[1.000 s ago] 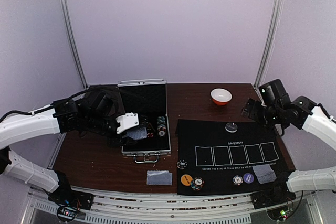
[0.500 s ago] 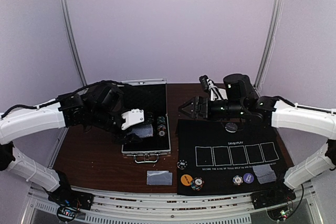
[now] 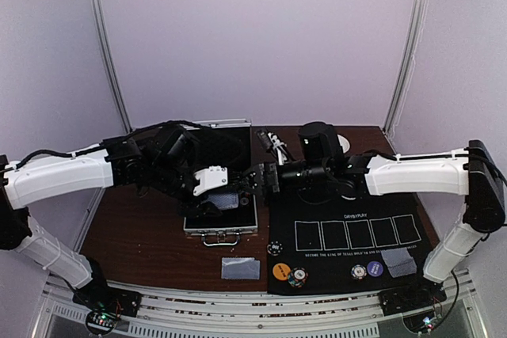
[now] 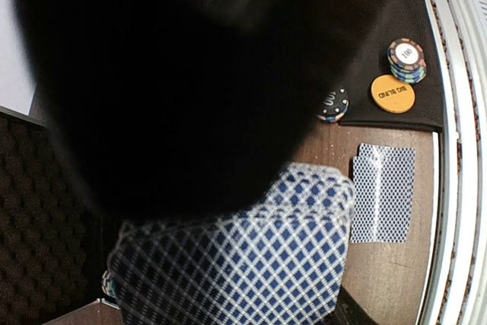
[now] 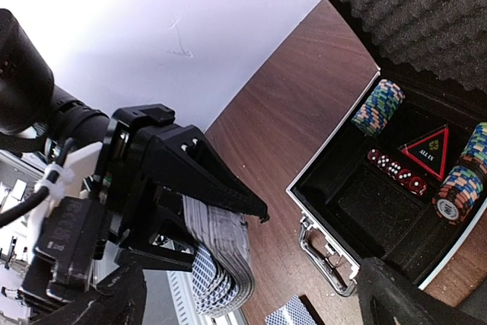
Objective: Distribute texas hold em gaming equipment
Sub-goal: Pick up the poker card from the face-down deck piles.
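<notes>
My left gripper (image 3: 224,202) is shut on a deck of grey-blue-backed playing cards (image 4: 251,256) and holds it above the front of the open silver case (image 3: 238,229). My right gripper (image 3: 257,180) is open, has nothing in it, and points at that deck (image 5: 224,268) from just to its right. It shows as a dark blur across the left wrist view. Dealt cards lie on the wood (image 3: 240,268) and on the black mat (image 3: 400,261). An orange disc (image 3: 280,271), a purple disc (image 3: 375,268) and chip stacks (image 3: 297,277) sit along the mat's near edge.
The case holds striped chip stacks (image 5: 378,108), red dice (image 5: 396,169) and a triangular marker (image 5: 426,146). The black mat (image 3: 348,231) with its printed card boxes covers the right half of the table. My right arm stretches across the mat's far edge.
The right arm has swung from the far right across the mat to the left gripper. The left gripper has carried the deck a little to the right.
</notes>
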